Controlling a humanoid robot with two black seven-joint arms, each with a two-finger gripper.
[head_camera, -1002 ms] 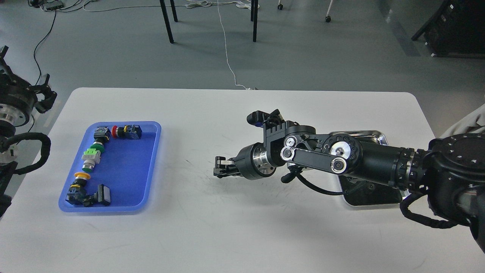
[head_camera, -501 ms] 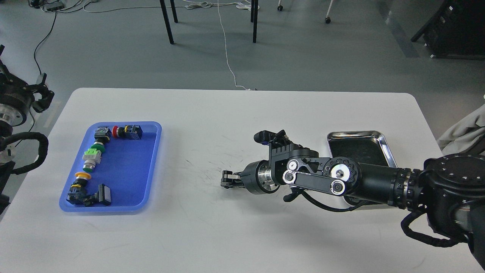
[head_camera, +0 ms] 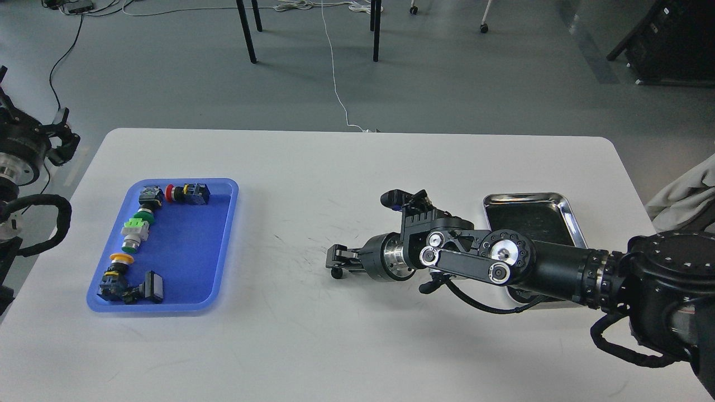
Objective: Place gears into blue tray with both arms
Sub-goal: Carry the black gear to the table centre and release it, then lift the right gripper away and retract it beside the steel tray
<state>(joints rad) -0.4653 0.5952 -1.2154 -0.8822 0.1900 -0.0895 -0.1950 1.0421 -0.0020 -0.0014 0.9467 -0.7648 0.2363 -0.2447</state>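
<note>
The blue tray point(head_camera: 190, 251) lies on the left of the white table, with several colourful push-button switches point(head_camera: 136, 231) along its left side. My right gripper point(head_camera: 335, 260) hovers low over the table's middle, pointing left, with its fingers slightly parted. A tiny black round gear point(head_camera: 336, 273) sits at the table surface just under the lower fingertip. My left gripper point(head_camera: 62, 134) stays off the table's left edge, above the floor, with its prongs spread and nothing between them. No gear shows in the blue tray.
A shiny steel tray point(head_camera: 525, 197) stands at the right, partly covered by my right arm point(head_camera: 503, 262); I cannot make out what is in its dark inside. Chair legs and cables are on the floor beyond the table.
My right arm drew back and down toward the table, uncovering more of the steel tray. The gear now shows under its fingertips. The left gripper stayed still.
</note>
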